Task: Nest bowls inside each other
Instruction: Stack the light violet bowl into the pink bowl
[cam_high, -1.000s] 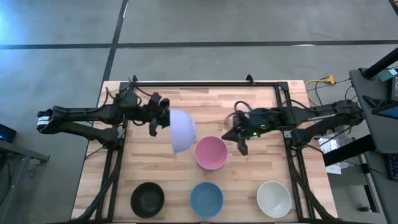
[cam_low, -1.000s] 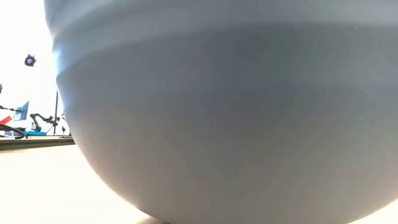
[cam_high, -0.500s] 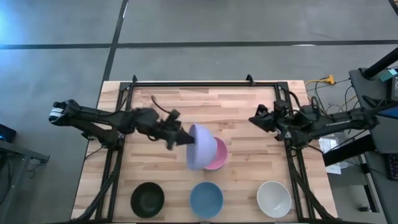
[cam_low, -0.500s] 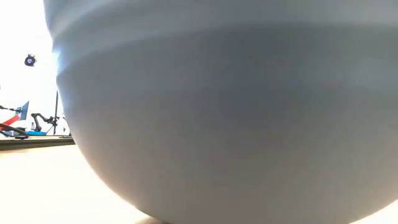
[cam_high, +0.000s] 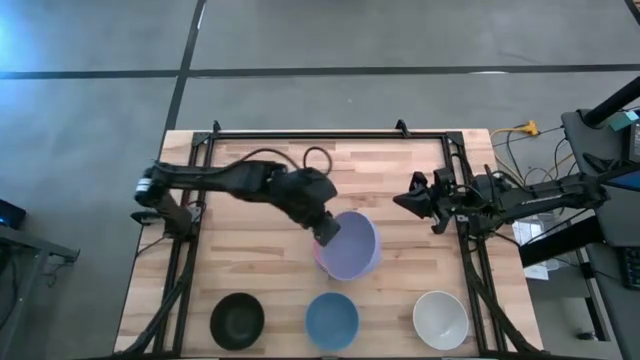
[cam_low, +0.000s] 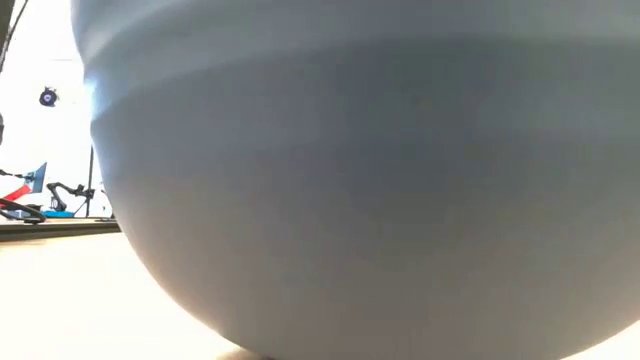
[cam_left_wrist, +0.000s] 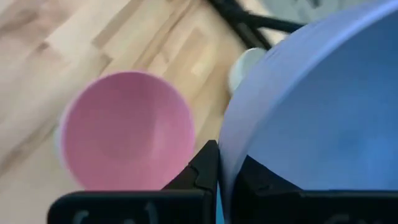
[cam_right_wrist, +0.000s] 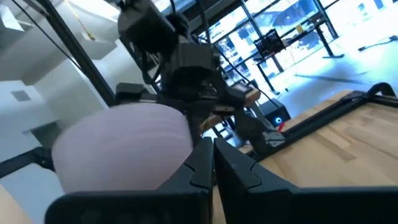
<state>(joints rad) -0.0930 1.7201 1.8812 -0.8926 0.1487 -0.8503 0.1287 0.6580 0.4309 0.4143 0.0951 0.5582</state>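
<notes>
My left gripper is over the table's middle, shut on the lavender bowl. That bowl hangs over the pink bowl, which tops a small stack standing on its base. In the right wrist view the lavender bowl shows with my left arm behind it. My right gripper is shut and empty at the table's right edge. A black bowl, a blue bowl and a white bowl stand along the near edge. My left gripper holds the lavender bowl by its rim, on the side nearest the arm, with one finger outside the wall and the other inside. The fingers come slanting down from the far left. The bowl is tilted, mouth mostly up, offset right of the pink bowl; whether they touch I cannot tell.
One bowl's wall stands right against the low camera and fills that view. The table frame's black rails run along both sides. Bare wood lies between the stack and the near row.
My left gripper carried the lavender bowl from just left of the pink bowl toward the table's middle, over the pink bowl, turning it from on edge to mouth mostly up. My right gripper drew back from beside the pink bowl to the table's right edge.
</notes>
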